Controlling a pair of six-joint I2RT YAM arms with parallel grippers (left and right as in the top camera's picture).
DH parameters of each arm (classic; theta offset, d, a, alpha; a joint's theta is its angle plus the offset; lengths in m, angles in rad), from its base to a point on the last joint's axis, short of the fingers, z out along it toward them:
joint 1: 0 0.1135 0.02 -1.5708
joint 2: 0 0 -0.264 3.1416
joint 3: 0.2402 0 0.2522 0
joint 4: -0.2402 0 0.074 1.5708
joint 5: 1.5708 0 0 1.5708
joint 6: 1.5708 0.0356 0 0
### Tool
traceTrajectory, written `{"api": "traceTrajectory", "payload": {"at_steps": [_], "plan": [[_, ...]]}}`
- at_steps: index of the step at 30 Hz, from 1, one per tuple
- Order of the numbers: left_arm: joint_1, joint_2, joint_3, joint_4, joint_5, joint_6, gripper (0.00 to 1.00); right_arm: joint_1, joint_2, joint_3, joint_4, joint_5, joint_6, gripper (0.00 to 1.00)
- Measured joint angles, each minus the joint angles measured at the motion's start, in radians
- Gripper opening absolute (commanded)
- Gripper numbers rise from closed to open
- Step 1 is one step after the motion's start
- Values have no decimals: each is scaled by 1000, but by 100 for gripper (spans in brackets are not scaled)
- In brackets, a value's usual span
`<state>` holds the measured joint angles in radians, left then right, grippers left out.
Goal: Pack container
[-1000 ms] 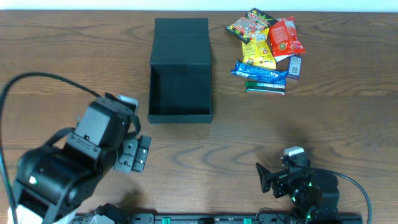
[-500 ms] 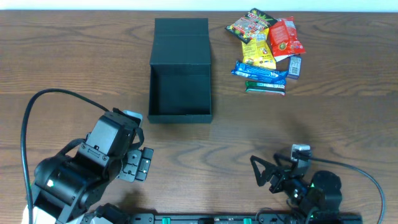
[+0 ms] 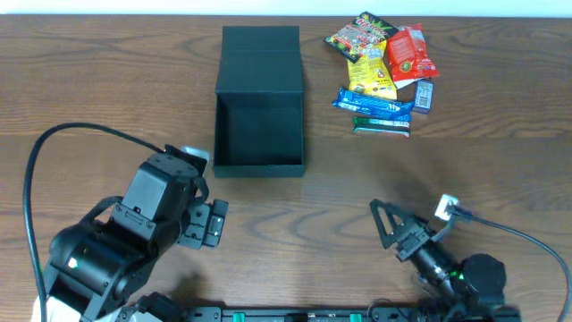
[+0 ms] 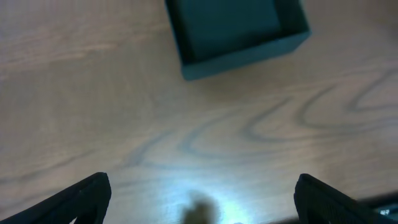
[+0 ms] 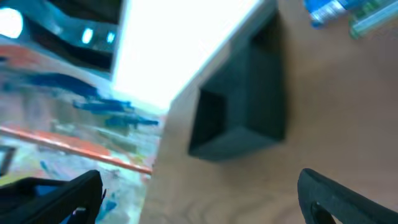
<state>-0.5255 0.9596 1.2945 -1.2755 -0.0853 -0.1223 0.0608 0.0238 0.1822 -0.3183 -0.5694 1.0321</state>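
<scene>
The dark green-black container [image 3: 259, 134] lies open at the table's top middle, its flap lid [image 3: 260, 60] folded back. It also shows in the left wrist view [image 4: 239, 31] and the right wrist view [image 5: 239, 112]. It looks empty. Several snack packets [image 3: 382, 72] lie in a pile to its right; a blue one shows in the right wrist view [image 5: 326, 9]. My left gripper [image 3: 207, 222] is open and empty, below and left of the container. My right gripper [image 3: 386, 228] is open and empty at the lower right, tilted nearly level.
The wooden table [image 3: 357, 179] spreads between the arms and the container. A black cable [image 3: 54, 143] arcs over the left arm. The table's front edge lies just behind both arm bases.
The left gripper has shifted slightly right toward the container. The right arm has swung its gripper and tilted it, raising it.
</scene>
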Motion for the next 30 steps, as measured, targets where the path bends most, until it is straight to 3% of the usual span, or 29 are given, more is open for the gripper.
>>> {"api": "traceTrajectory", "payload": {"at_steps": [7, 12, 18, 27, 30], "plan": [[8, 49, 0, 134, 0, 0, 95, -1, 401, 25, 304, 79, 5, 99], [61, 142, 0, 222, -4, 2, 95, -5, 855, 261, 347, 156, -124, 99], [167, 270, 0, 360, -4, 12, 95, -15, 1475, 858, 264, 196, -348, 99], [295, 431, -3, 428, 64, 14, 95, -14, 2335, 2041, -333, 314, -508, 99], [316, 452, -4, 437, 87, 14, 95, -7, 2570, 2381, -407, 367, -515, 99]]}}
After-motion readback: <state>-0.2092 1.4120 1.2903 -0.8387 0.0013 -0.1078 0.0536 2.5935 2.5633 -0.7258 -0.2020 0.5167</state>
